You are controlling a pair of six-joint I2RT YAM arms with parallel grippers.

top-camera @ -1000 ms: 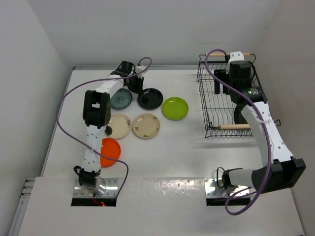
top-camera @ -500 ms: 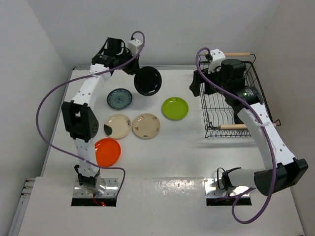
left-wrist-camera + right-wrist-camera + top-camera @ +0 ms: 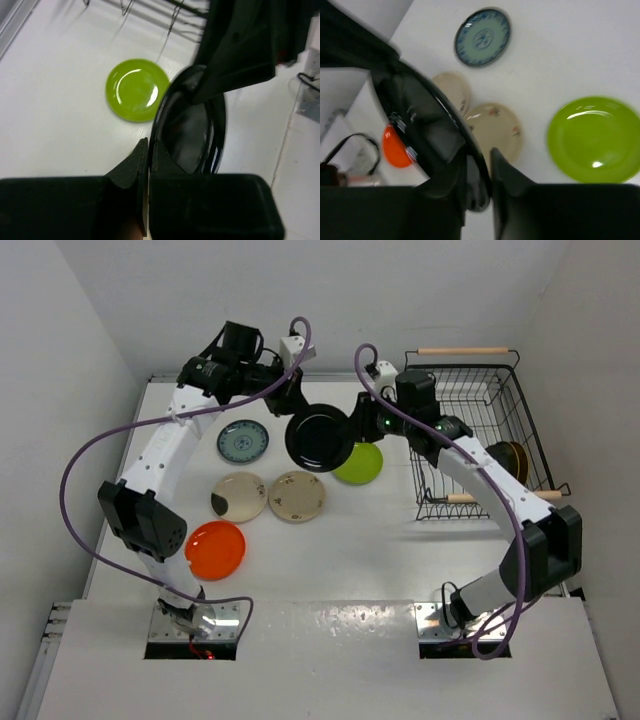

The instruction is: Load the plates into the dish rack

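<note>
A black plate (image 3: 318, 438) hangs on edge above the table between both arms. My left gripper (image 3: 292, 405) is shut on its left rim, and the left wrist view shows the pads pinching that black plate (image 3: 192, 135) at the gripper (image 3: 149, 147). My right gripper (image 3: 358, 428) has come in from the right. In its wrist view its fingers sit tight on both sides of the black plate's (image 3: 427, 125) rim at the gripper (image 3: 480, 160). The dish rack (image 3: 470, 497) stands at the right with a brownish plate (image 3: 510, 455) inside.
On the table lie a lime green plate (image 3: 365, 465), partly under the held one, a teal patterned plate (image 3: 243, 441), two cream plates (image 3: 238, 497) (image 3: 297, 496) and an orange-red plate (image 3: 216, 549). Walls close off the back and both sides.
My left arm lifted the black plate off the table and carried it right. My right arm swung left out of the rack, and its jaws closed on the plate's other rim.
</note>
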